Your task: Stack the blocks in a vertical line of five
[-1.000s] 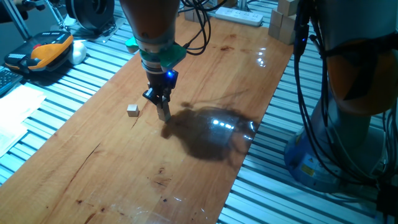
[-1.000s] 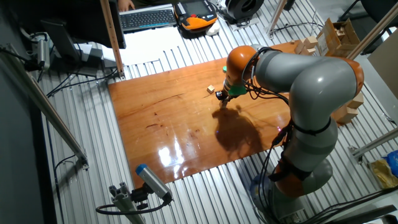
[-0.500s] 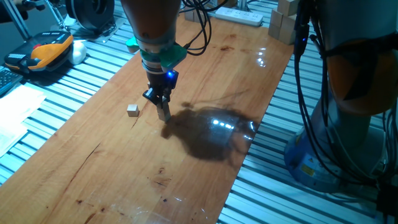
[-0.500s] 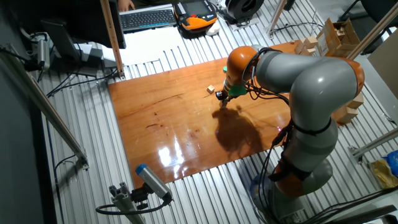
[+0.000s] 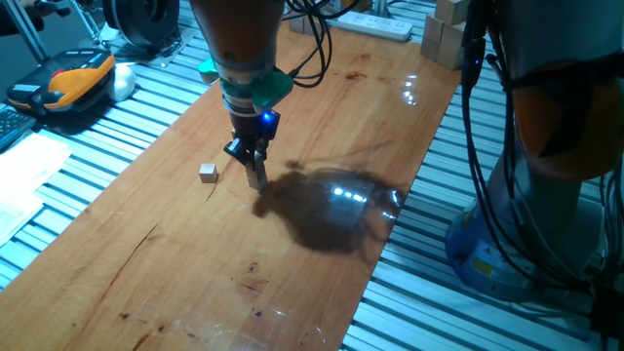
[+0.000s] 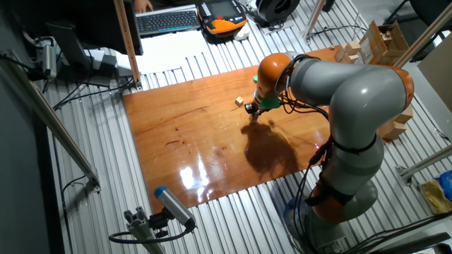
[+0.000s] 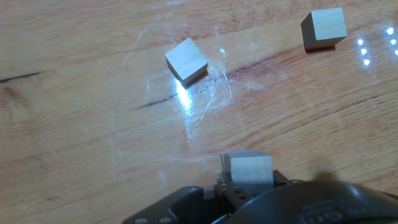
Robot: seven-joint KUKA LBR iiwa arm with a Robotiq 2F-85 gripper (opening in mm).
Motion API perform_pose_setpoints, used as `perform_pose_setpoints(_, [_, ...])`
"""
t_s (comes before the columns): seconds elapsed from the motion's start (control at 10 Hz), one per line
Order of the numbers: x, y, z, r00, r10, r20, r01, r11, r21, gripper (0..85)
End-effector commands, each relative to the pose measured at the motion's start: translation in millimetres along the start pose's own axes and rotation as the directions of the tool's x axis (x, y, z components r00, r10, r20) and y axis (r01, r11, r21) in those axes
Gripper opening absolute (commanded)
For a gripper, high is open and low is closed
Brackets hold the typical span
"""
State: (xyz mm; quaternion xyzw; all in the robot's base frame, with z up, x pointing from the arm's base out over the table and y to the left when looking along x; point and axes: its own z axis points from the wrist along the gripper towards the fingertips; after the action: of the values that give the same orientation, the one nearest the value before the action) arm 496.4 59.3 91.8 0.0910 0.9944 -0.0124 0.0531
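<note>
My gripper points down at the wooden table, its tips close to the surface. In the hand view the gripper is shut on a small pale block between its dark fingers. I cannot tell if another block lies under it. Two loose blocks rest on the table ahead: one in the middle and one at the far right. One fixed view shows a single loose block left of the gripper. The other fixed view shows a block just beside the gripper.
Larger pale wooden blocks stand at the table's far corner and show in the other fixed view. A white power strip lies at the far edge. An orange-black device, a keyboard and papers lie off the table.
</note>
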Motion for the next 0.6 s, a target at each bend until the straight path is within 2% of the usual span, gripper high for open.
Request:
perform_pose_setpoints(0.0, [0.2,0.1,0.2,1.0,0.0,0.001,0.0,1.0,0.001,0.0])
perform_pose_setpoints(0.5, [1.8,-1.0,1.2,1.0,0.003,0.003,-0.003,1.0,0.005,0.0])
